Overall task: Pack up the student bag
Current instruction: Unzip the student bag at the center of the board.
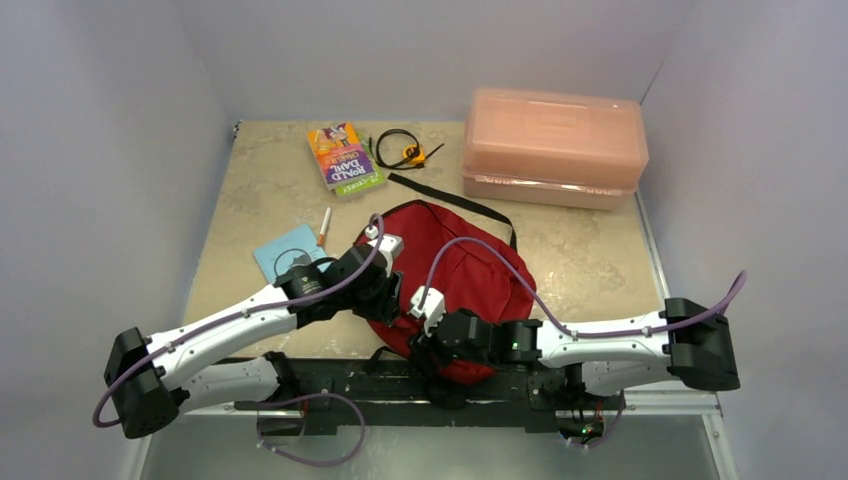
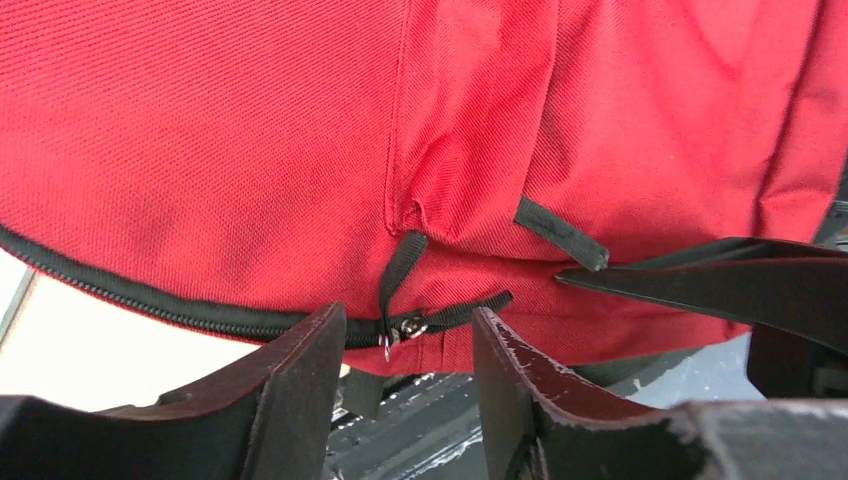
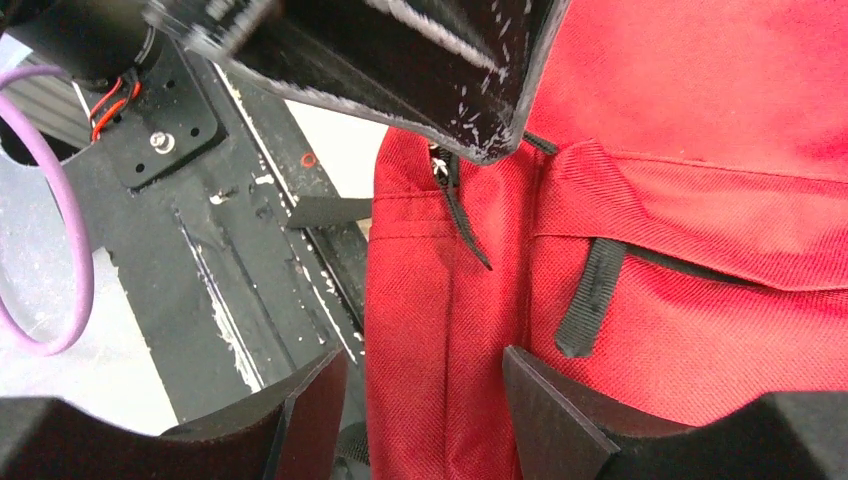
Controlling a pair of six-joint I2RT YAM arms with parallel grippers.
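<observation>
The student bag point(image 1: 460, 265) is a dark red backpack lying flat in the middle of the table, its black zipper point(image 2: 150, 300) closed along the edge. My left gripper point(image 2: 408, 322) is open at the bag's near-left edge point(image 1: 393, 308). The metal zipper pull point(image 2: 405, 328) sits between its fingers, untouched. My right gripper point(image 3: 425, 365) is open just beside it point(image 1: 427, 345) and straddles a fold of the bag's red fabric point(image 3: 450, 330). In the right wrist view a finger of the left gripper point(image 3: 440, 70) hangs over the zipper slider point(image 3: 441, 170).
A pink translucent box point(image 1: 553, 145) stands at the back right. A paperback book point(image 1: 344, 157), a black cable with an orange piece point(image 1: 405, 150), a pen point(image 1: 324, 226) and a blue card point(image 1: 288, 250) lie at the back left. The arms' black mounting rail point(image 1: 400, 385) runs under the bag's near edge.
</observation>
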